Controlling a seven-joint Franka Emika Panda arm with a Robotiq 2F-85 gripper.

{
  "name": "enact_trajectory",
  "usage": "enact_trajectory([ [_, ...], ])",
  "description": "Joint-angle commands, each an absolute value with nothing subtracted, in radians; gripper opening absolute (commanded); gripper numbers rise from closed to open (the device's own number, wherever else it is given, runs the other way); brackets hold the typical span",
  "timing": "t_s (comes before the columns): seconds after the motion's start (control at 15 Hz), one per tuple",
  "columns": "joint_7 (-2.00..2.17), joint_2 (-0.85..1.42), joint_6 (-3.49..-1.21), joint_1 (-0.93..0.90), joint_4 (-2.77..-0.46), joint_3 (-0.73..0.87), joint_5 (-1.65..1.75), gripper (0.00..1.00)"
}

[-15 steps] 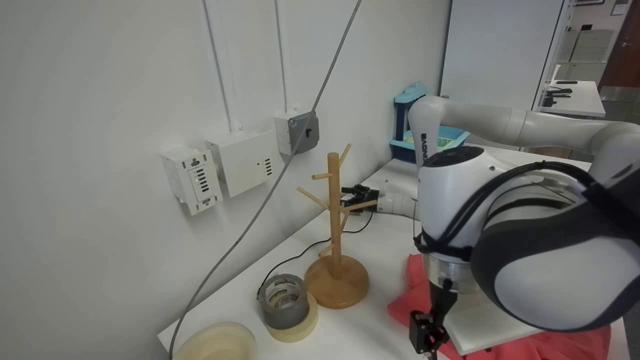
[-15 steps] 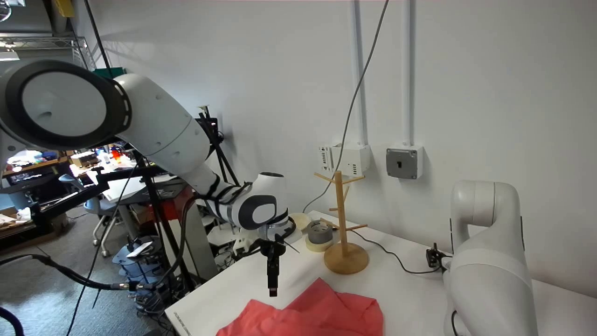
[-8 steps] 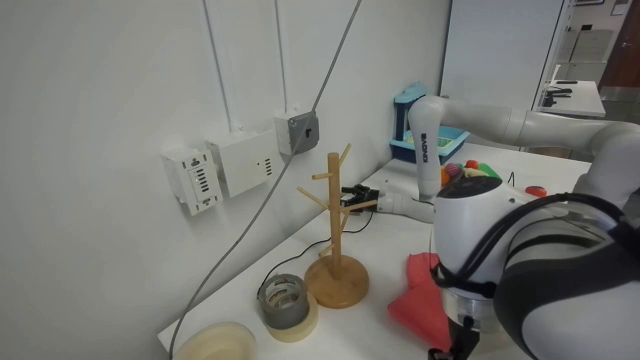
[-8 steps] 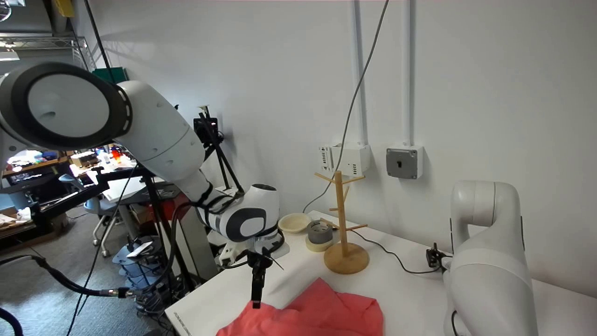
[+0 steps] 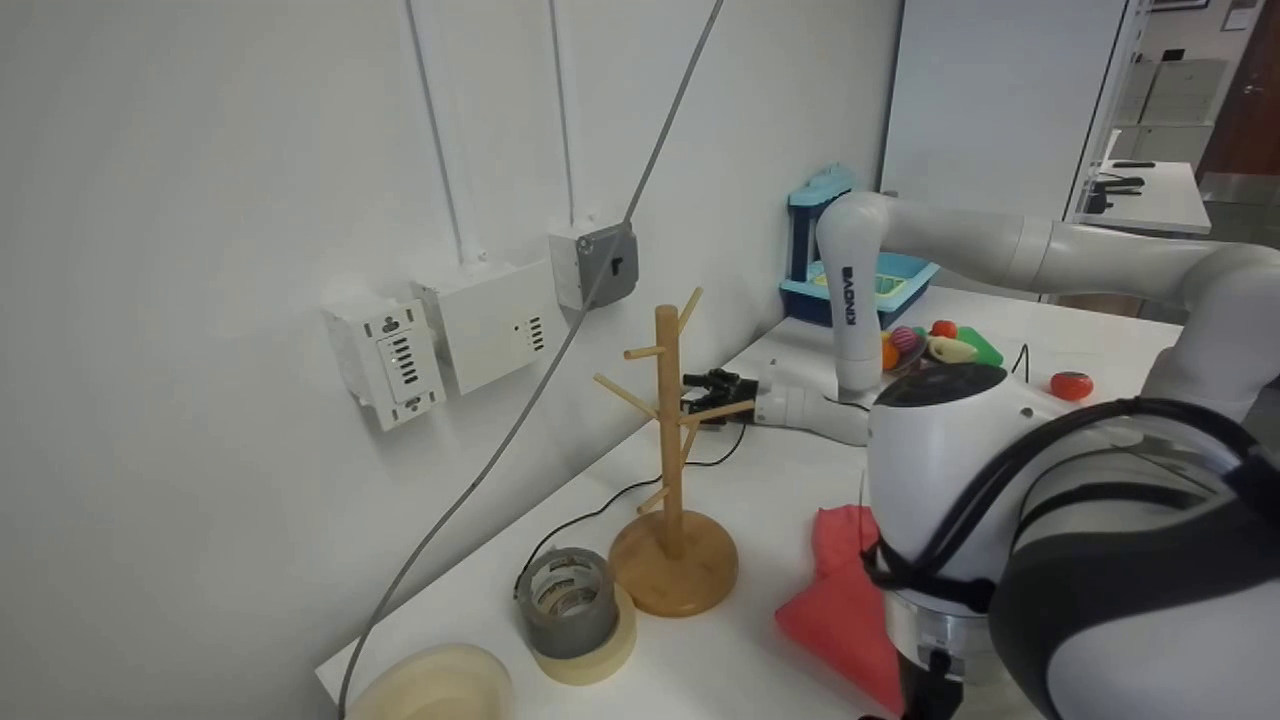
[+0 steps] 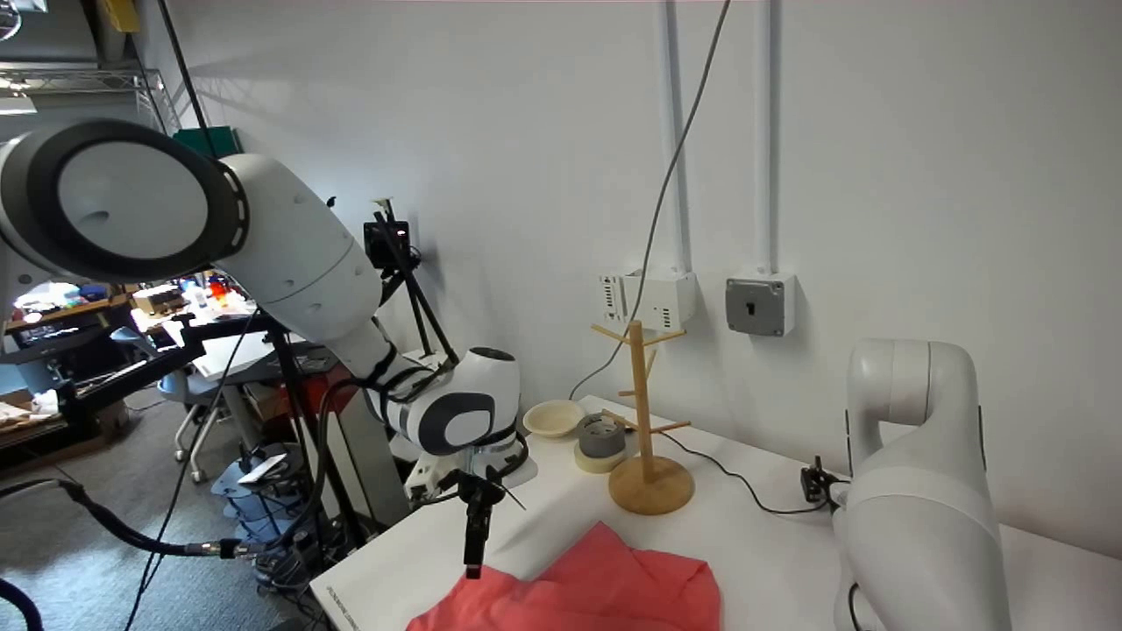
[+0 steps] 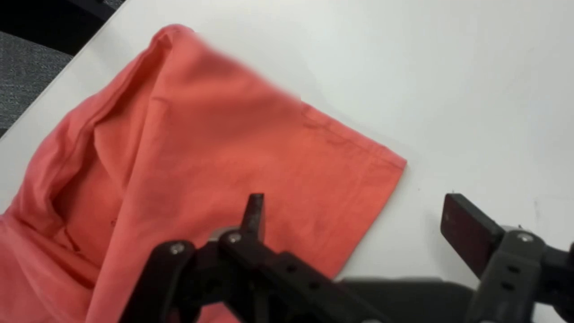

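That claw [image 7: 353, 202] is spread super wide, not gripping anything, over the edge of the red cloth [image 7: 224, 148]. Cloth's lying rumpled on the worktop [image 7: 448, 80], left to center in the wrist view.

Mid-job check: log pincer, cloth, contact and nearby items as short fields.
Pincer: open; in the wrist view one jaw shows over the red cloth, the other over the white table
Red cloth: rumpled, on the table
Contact with cloth: none
Gray tape roll: stacked on a pale tape roll
Wooden peg stand: upright, beside the tape rolls
Pale bowl: beside the tape rolls
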State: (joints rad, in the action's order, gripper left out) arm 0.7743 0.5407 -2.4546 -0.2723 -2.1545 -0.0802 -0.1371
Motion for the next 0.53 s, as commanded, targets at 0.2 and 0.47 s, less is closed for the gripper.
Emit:
enact_trajectory([
  [0.2,0.793,0.556,-2.518,-0.287,-2.163,-0.073,-0.154,1.0],
  [0.47,0.788,0.577,-2.623,-0.279,-2.191,-0.084,-0.184,1.0],
])
